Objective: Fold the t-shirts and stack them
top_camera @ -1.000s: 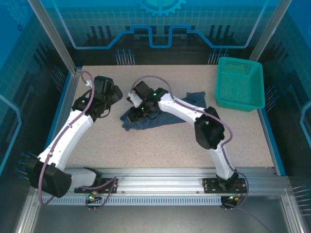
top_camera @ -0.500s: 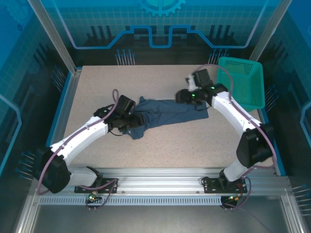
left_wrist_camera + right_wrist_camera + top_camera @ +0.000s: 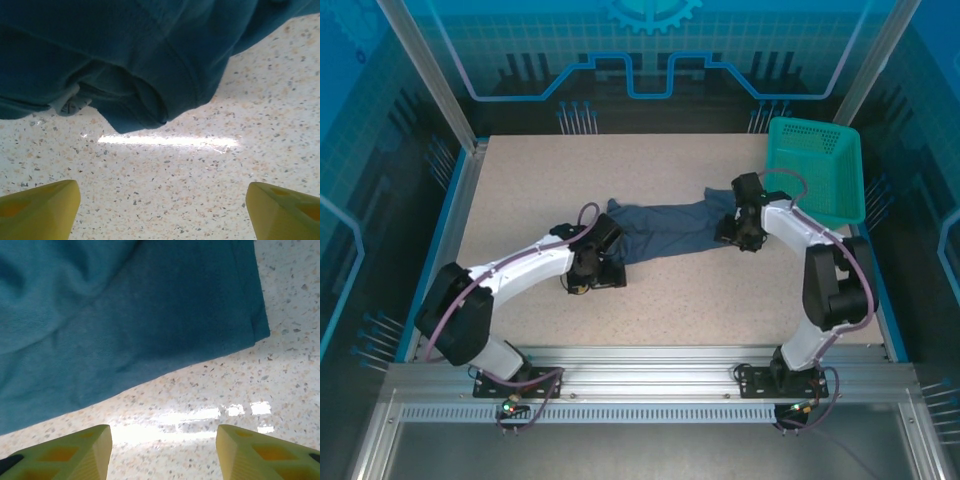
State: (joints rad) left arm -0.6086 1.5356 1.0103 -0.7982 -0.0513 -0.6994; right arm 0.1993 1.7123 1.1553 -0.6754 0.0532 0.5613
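The t-shirt point(image 3: 670, 230) is seen bunched into a long band on the speckled table point(image 3: 720, 310), its long axis running left to right; each end is attended by one arm. The left claw point(image 3: 160, 205) is held wide with nothing between its fingers, and the rumpled hem lies just ahead of it; the right claw point(image 3: 162, 445) is only partly open and empty, with a flat corner of cloth just ahead; the teal basket point(image 3: 815, 175) stands near the right end, apart from the cloth.
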